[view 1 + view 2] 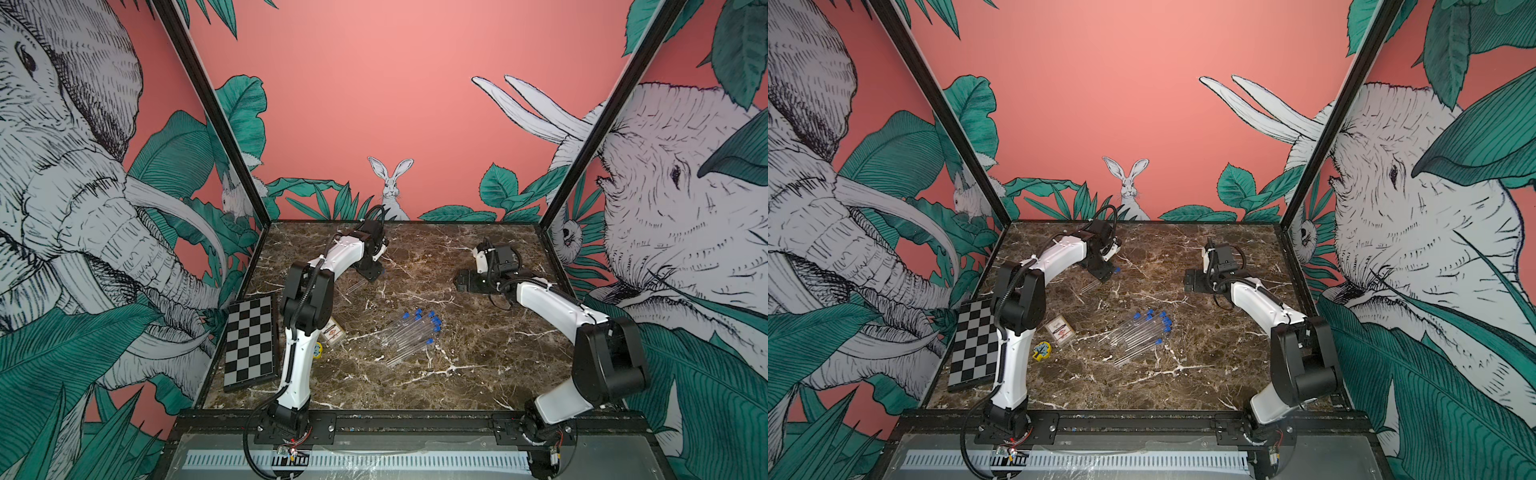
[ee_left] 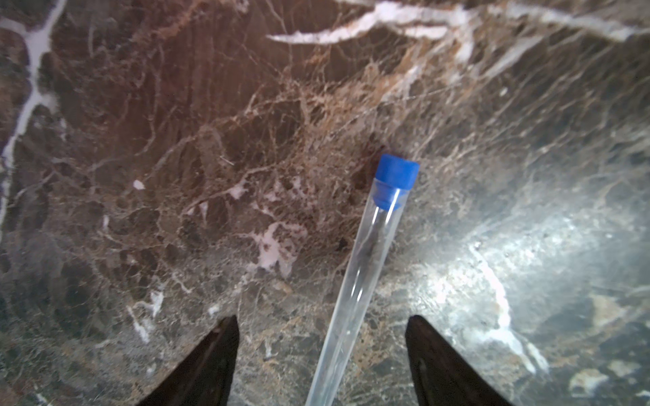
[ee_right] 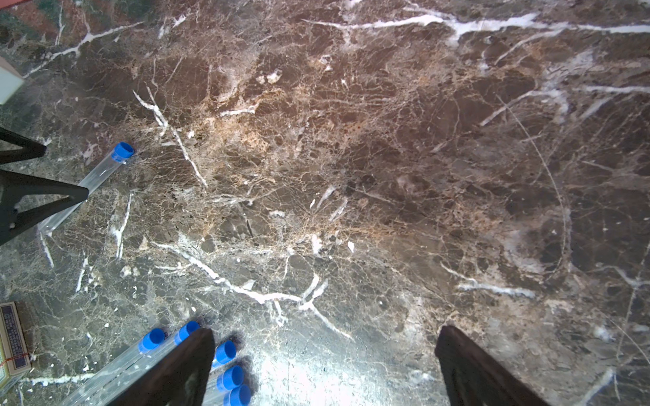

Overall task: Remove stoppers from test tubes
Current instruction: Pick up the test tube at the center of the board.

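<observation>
Marble table (image 1: pixel 478 365); left arm (image 1: pixel 345 253) outstretched, left gripper (image 2: pixel 323 318) astride test tube (image 2: pixel 365 260)

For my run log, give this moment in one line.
left pincer: open, astride lone clear thin tube, blue plastic stopper in | right pincer: open, empty, above marble table

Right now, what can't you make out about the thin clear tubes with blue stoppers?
Stoppered clear tube: closed end cut off by left wrist view's edge.
Pile of clear tubes: overlapping, too small to count in both top views; right gripper covers some in its wrist view.
Tiny yellow object: unidentifiable in a top view.
</observation>
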Motion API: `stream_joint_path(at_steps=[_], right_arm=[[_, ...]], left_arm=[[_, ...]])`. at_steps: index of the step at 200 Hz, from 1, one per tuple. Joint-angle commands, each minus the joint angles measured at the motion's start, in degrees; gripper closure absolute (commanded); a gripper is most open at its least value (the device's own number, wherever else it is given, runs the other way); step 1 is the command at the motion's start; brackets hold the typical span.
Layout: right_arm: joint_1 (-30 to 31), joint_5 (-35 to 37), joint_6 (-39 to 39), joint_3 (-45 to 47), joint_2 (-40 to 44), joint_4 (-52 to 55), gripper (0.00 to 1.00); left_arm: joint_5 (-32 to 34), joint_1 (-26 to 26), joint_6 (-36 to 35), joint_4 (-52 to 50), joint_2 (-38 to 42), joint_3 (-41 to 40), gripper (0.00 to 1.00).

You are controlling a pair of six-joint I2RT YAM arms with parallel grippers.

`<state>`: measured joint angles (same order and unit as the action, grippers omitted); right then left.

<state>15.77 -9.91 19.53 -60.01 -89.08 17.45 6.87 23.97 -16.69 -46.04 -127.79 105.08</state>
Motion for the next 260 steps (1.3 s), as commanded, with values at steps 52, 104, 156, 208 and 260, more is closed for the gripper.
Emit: stream_joint_path(at_steps=[52, 104, 156, 208, 260], right_arm=[[0.3, 1.7, -1.0, -1.2, 0.4, 1.0, 0.04], [0.4, 2.8, -1.1, -1.2, 0.8, 1.2, 0.04], [0.4, 4.7, -1.2, -0.7, 2.3, 1.2, 0.04], [0.4, 4.2, -1.3, -0.4, 2.7, 1.1, 0.05], [0.3, 1.9, -0.9, -0.3, 2.5, 0.2, 0.05]], left_arm=[[-2.2, 0.2, -1.9, -2.6, -2.5, 2.5, 0.41], [-4.9, 0.2, -2.2, -3.5, -3.0, 2.4, 0.52], [-6.2, 0.2, -2.3, -3.8, -1.8, 0.1, 0.65], [-6.2, 0.2, -2.1, -3.0, -0.9, -2.5, 0.74], [-6.8, 0.5, -1.3, -2.7, -0.6, -2.3, 0.8]])
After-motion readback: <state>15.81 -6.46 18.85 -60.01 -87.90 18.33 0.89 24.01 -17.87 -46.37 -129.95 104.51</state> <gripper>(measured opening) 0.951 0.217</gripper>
